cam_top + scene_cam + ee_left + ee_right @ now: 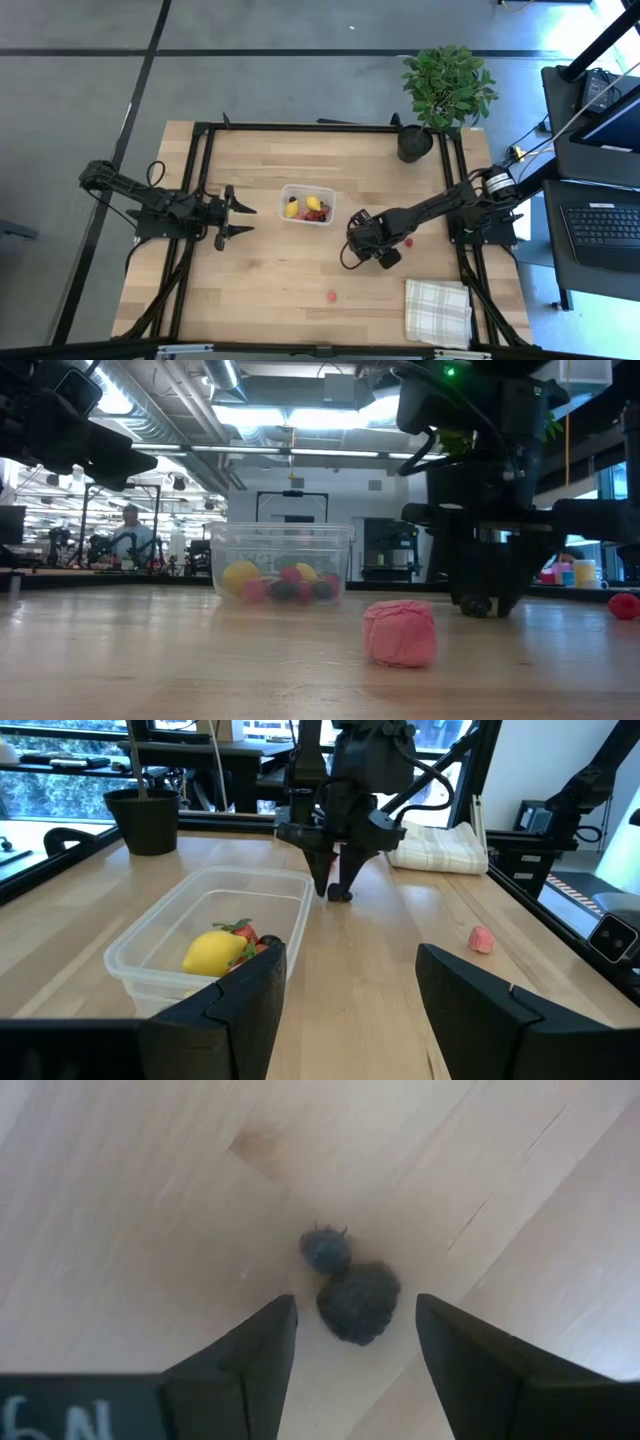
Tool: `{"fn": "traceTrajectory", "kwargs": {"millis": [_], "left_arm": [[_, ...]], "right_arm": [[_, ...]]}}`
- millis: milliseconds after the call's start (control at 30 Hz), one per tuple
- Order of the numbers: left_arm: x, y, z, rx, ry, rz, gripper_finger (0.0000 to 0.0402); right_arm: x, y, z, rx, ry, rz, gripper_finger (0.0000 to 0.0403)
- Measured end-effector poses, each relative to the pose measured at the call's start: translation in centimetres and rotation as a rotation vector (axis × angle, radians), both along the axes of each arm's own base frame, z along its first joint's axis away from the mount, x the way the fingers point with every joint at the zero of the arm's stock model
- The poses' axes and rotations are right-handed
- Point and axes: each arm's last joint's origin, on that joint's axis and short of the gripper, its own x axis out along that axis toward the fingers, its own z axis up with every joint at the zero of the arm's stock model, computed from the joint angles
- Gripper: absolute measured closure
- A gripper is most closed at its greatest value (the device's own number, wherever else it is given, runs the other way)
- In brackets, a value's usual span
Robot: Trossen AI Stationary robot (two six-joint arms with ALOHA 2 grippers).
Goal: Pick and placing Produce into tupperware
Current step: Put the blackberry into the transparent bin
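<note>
The clear tupperware (308, 205) stands mid-table with two yellow lemon pieces (213, 952) and several red and dark pieces inside. Two dark berries, one larger (358, 1302) and one smaller (325, 1248), lie on the table touching each other. My right gripper (355, 1335) points down over them, open, with one finger on each side of the larger berry; it also shows to the right of the tub in the high view (357, 238). A pink piece (332, 296) lies nearer the front edge. A red piece (408, 241) lies right of the gripper. My left gripper (240, 220) is open and empty, left of the tub.
A potted plant (445, 90) stands at the far right corner. A checked white cloth (437, 310) lies at the near right corner. Black frame rails (200, 180) run along the table's left, right and far sides. A person (128, 530) is in the room beyond.
</note>
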Motion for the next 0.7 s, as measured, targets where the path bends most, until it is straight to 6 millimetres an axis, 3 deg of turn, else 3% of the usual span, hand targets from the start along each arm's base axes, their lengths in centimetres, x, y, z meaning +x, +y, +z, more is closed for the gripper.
{"fn": "traceTrajectory", "kwargs": {"millis": [100,700], "left_arm": [[0.0,0.0,-0.01,0.0,0.0,0.0,0.0184],[0.0,0.0,0.0,0.0,0.0,0.0,0.0184]], "right_arm": [[0.85,0.03,0.4,0.009,-0.062,-0.01,0.0194],[0.7,-0.31,0.37,0.009,-0.044,-0.019,0.0194]]}}
